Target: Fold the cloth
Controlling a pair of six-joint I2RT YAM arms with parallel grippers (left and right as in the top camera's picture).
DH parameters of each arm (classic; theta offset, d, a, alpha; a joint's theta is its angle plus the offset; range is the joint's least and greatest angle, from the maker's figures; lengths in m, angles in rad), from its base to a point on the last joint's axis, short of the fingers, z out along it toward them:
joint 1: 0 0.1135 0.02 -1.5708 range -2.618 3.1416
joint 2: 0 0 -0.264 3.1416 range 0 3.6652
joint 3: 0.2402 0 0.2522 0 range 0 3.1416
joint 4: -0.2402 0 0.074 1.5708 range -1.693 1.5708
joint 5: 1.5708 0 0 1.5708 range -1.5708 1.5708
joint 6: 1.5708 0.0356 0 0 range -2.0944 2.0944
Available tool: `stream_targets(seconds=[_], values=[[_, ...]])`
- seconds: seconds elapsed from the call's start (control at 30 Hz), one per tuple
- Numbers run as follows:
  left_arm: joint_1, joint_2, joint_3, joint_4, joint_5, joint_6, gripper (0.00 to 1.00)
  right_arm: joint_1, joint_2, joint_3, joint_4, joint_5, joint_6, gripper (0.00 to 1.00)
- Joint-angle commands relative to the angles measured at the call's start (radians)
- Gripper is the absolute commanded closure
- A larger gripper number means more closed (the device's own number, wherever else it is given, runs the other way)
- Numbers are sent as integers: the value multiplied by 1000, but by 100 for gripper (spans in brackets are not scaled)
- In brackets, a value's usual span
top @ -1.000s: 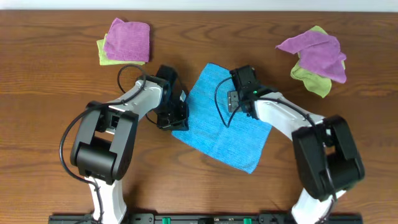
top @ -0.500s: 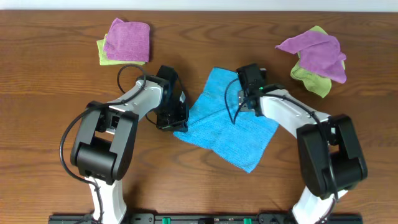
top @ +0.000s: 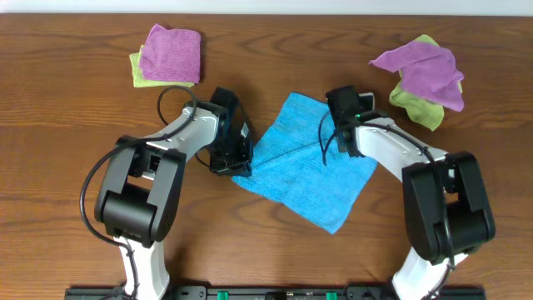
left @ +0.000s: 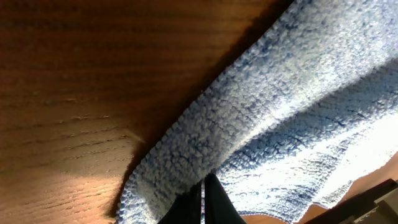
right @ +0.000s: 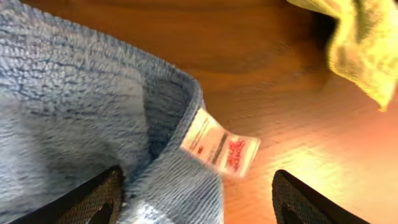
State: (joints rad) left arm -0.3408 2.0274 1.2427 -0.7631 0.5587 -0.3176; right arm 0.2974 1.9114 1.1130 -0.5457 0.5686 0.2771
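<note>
Cloth (top: 304,171) sits centre frame, mostly flat with one diagonal crease, no fold made yet. Left gripper (left: 202,199) is pinched onto its left corner. Right gripper (right: 199,196) is spread wide over the upper edge by the tag (right: 219,148), gripping nothing. Whole fold remains.

The brown wooden table (top: 67,108) carries the sky-blue cloth (top: 304,171) near its middle, set cornerwise and creased. At far left a light green cloth (top: 138,71) lies under a purple cloth (top: 172,52). At far right sits a rumpled purple-and-green heap (top: 420,79).
</note>
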Motion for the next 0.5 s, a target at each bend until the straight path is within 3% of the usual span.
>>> stream_targets(seconds=[0.0, 0.47], values=[[0, 60, -30, -22, -141, 3, 94, -11, 17, -15, -18, 119, -12, 24], [0, 60, -30, -23, -141, 3, 94, -54, -27, -14, -68, 300, -12, 23]])
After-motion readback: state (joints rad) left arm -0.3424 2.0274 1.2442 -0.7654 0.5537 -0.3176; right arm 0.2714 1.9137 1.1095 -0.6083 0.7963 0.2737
